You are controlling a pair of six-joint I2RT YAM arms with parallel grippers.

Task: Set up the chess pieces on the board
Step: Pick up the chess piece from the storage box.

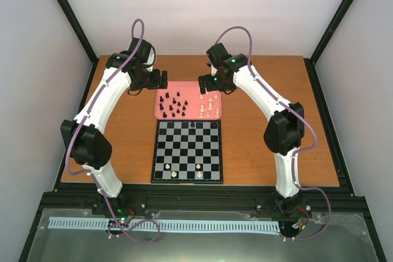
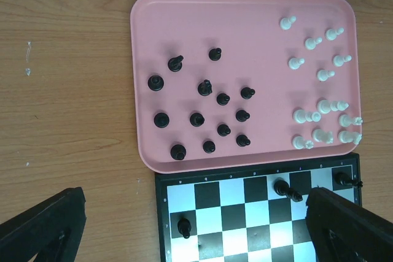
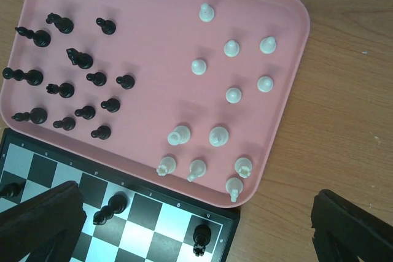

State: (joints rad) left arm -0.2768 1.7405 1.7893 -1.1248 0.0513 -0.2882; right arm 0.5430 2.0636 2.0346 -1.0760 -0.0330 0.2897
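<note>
The board (image 1: 184,151) lies in front of a pink tray (image 1: 193,98). On the tray, several black chess pieces (image 2: 204,87) stand in the left half and several cream-white ones (image 3: 233,94) in the right half. A few black pieces stand on the board's far rows: (image 2: 183,225), (image 2: 287,189), (image 3: 201,237). Two white pieces (image 1: 174,175) stand on its near row. My left gripper (image 1: 149,83) hangs open above the tray's far left corner, empty. My right gripper (image 1: 216,86) is also open and empty, above the tray's far right side.
The tray (image 2: 258,29) and board (image 2: 233,213) touch edge to edge on a brown wooden table (image 1: 264,121). Black frame posts and pale walls close in the table on three sides. Both arms arch over the table's left and right sides.
</note>
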